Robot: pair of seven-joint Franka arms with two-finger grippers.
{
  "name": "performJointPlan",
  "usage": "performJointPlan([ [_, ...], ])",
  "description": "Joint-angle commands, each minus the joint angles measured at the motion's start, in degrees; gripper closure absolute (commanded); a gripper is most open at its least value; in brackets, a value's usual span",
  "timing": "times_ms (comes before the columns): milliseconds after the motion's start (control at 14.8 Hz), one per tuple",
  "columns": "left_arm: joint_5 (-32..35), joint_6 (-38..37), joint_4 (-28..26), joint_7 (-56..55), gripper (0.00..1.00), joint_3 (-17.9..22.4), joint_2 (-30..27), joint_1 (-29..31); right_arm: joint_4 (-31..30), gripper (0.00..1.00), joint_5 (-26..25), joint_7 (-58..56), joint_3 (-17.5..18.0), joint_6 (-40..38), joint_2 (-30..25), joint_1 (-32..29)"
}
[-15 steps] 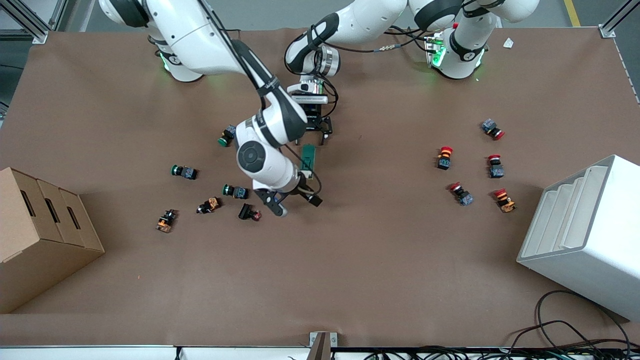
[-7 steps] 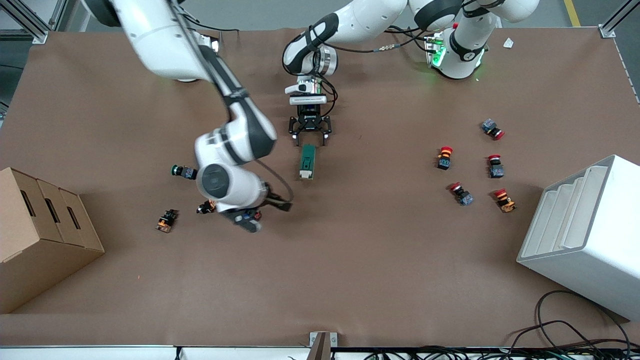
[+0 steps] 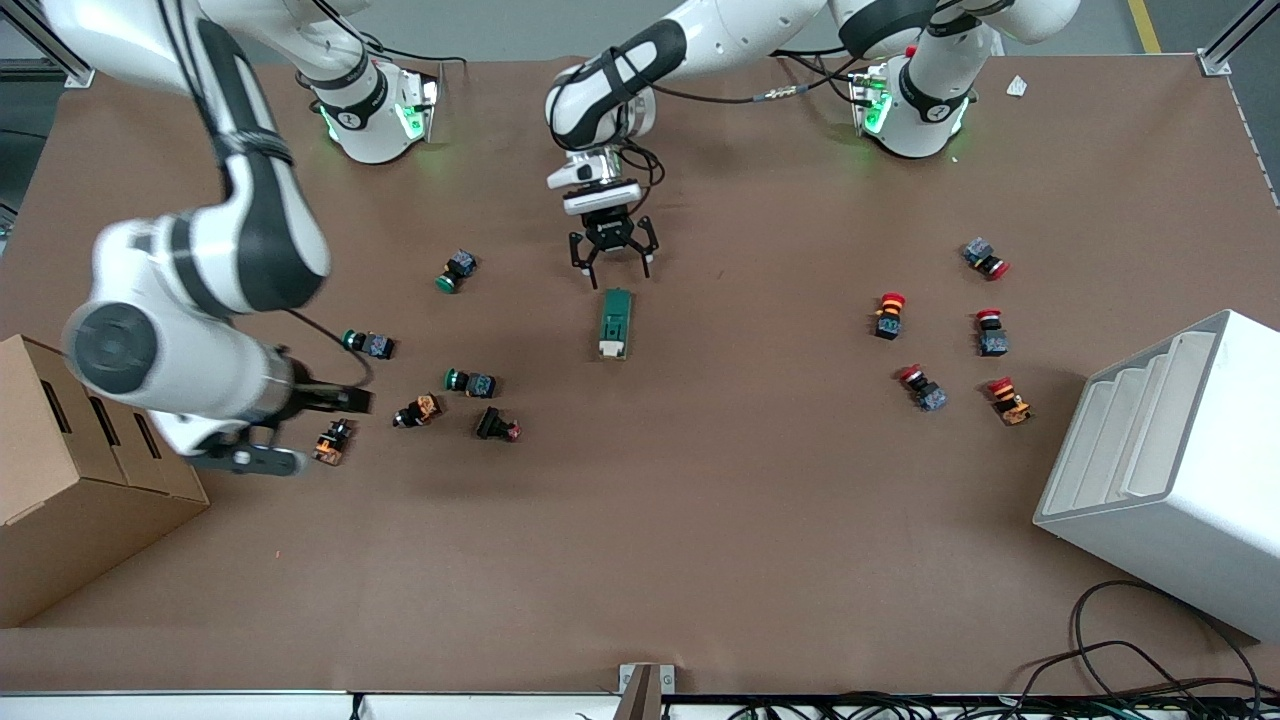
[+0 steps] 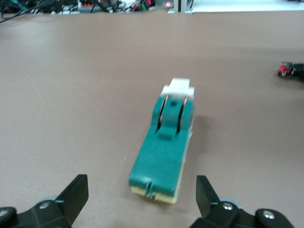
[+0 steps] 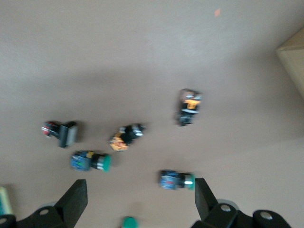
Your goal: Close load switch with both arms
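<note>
Brown covering spans the table (image 3: 700,520), and toward the right arm's end we see the right gripper (image 3: 290,430) up over the cardboard box (image 3: 70,480) edge and an orange push-button (image 3: 332,441), its fingers spread and empty. Mid-table lies the load switch (image 3: 615,323), dark green with its white lever end toward the front camera. Our left gripper (image 3: 612,262) hangs just beside its other end, wide open, holding nothing.
</note>
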Motion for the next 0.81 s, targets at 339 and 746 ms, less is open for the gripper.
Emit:
performJointPlan([
  [339,-37.70,-0.03,11.87,36.69,0.00,-2.06,-16.50,12.70,2.45,0.00,-2.23,-15.55,1.35,-4.98,-4.89,-11.24],
  [746,-53.27,-0.73,11.96,60.53,0.00,-2.32,-29.26,32.64,5.53,0.00,-1.97,-15.72,1.35,-8.50,-4.45,-12.91],
])
